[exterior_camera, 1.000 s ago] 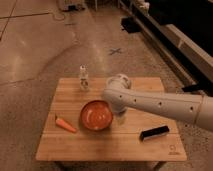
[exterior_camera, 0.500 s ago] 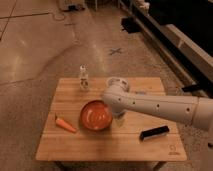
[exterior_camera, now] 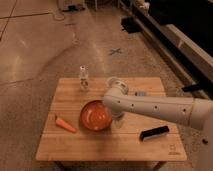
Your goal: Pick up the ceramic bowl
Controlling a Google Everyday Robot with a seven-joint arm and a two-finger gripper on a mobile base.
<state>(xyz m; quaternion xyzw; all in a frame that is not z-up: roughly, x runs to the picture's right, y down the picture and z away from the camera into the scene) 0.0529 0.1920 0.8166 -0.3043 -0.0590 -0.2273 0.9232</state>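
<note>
Camera view: our gripper (exterior_camera: 118, 121), jaws wide, hangs beside the glossy orange-red ceramic bowl (exterior_camera: 94, 116); we may slip off its rim.

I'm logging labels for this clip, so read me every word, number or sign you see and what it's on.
No words or numbers can be read.
Floor: an X-shaped cross mark, no lettering.
Wooden table, near right corner: a small dark mark, too blurred to read.
Clear bottle: no readable label.
Claw, at the ceramic bowl's right rim: no text visible.
</note>
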